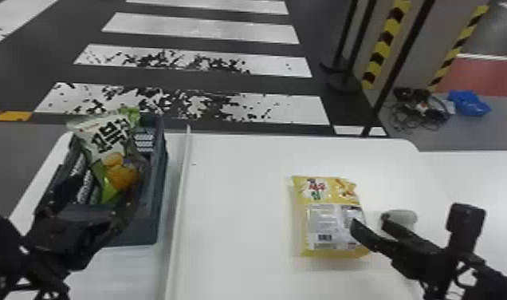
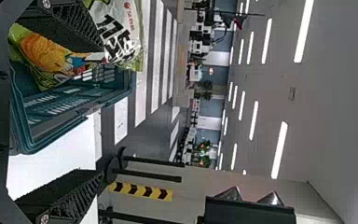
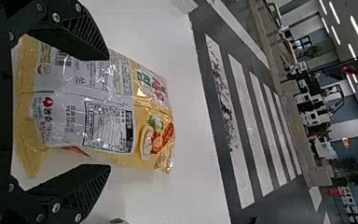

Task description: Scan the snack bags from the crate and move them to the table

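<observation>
With the left gripper (image 2: 100,108) wide at the crate (image 1: 145,229) — green bag (image 1: 111,137) propped inside it, yellow bag (image 1: 328,213) right of it near the wide-spread right gripper (image 3: 107,112) — straddle the yellow bag with the right gripper's 2 fingers, squeezing gently.

The head view looks forward and down from above the surface (image 1: 232,159), past its far edge to white floor stripes (image 1: 201,30). Left wrist: close to the crate (image 1: 157,227) near the left edge, facing outward, ceiling (image 2: 335,93) included. Right wrist: close over the yellow bag (image 1: 314,195), facing the far edge. Each wrist view shares its object with the head view; all share the stripes.
</observation>
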Motion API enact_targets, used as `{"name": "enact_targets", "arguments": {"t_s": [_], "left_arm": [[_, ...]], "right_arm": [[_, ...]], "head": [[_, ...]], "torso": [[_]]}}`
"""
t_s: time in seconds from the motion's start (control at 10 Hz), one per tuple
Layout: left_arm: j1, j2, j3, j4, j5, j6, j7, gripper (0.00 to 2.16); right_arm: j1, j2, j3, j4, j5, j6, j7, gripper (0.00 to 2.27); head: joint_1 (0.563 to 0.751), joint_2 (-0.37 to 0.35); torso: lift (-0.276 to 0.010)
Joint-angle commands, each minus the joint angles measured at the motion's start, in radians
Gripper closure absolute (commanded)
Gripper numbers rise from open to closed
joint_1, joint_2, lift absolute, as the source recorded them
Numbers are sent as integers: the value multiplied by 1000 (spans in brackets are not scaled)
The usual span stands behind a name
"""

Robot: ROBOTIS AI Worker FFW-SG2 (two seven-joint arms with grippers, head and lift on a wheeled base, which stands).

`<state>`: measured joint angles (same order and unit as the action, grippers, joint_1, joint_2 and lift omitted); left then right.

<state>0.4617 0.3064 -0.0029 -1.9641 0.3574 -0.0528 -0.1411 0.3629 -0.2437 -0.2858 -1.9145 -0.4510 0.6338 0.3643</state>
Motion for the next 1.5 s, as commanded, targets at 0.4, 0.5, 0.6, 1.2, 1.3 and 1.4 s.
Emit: {"name": "enact_targets", "arguments": {"t_s": [0.4, 0.5, 0.6, 1.2, 1.3, 1.4], "left_arm": [[2, 0, -2, 2, -9, 3, 2, 66], [2, 0, -2, 2, -11, 3, 2, 66], [0, 0, -2, 4, -15, 3, 2, 66], [-12, -3, -17, 14, -25, 6, 8, 66], [-12, -3, -16, 16, -25, 3, 6, 66], [-11, -1, -14, 16, -25, 3, 6, 66]], "right_arm": [[-124, -51, 34, 218, 29, -9, 54, 181], [-139, -52, 39, 252, 31, -15, 74, 181], [-150, -54, 43, 278, 38, -24, 97, 194], [-150, -68, 57, 301, 57, -67, 114, 2243], [-139, -68, 57, 278, 57, -64, 111, 2243], [-127, -65, 57, 247, 57, -61, 105, 2243]], "head": [[695, -115], [695, -119], [695, -119], [695, -126], [695, -129], [695, -128]], "torso": [[-95], [-95], [-95], [-95], [-95], [-95]]}}
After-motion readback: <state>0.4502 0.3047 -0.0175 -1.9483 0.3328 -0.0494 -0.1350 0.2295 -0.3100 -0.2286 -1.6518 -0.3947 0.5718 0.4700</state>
